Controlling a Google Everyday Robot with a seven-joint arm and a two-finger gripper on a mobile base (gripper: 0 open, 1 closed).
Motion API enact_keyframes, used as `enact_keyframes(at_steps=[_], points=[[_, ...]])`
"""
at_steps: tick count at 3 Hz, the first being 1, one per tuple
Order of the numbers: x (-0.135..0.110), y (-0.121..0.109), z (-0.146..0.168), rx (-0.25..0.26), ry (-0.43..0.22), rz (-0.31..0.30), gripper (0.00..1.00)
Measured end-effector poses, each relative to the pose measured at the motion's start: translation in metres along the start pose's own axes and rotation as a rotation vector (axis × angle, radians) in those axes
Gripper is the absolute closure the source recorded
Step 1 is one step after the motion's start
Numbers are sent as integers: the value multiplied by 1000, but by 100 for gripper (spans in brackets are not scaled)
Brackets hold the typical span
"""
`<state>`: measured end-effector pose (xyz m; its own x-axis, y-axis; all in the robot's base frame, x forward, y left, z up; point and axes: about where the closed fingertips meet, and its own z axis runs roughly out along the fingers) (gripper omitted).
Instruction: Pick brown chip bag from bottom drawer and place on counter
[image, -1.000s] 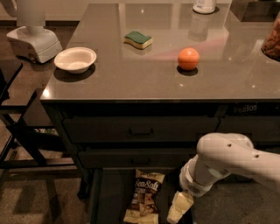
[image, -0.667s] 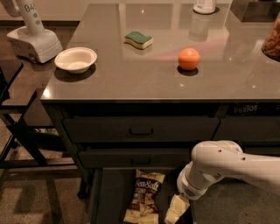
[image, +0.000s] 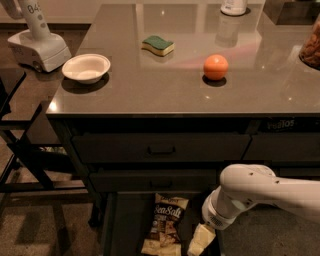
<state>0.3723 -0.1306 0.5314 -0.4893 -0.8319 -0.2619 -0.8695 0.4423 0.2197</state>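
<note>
Spanning the view above the brown chip bag (image: 165, 225), the glossy counter (image: 150, 92) carried a white bowl (image: 86, 68), green sponge (image: 157, 45) and orange (image: 216, 67). Surrounding the bag, the bottom drawer (image: 124, 222) stood open. The bag lay flat, long axis front-to-back, top toward the cabinet. Just right of it hung the gripper (image: 200, 241), its opening impossible to judge.

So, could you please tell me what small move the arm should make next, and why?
I would probably ease the tool sideways over the brown chip bag. The tool is already low in the open bottom drawer, close beside the bag on its right in the view, while the bag lies flat and does not look gripped. The counter comes later.
</note>
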Motion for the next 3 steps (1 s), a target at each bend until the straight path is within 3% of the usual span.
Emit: enact_keyframes(at_steps=[2,3], points=[[-1,-27,91,-86,-94,43,0],[-1,-26,92,-88,-96,43,0]])
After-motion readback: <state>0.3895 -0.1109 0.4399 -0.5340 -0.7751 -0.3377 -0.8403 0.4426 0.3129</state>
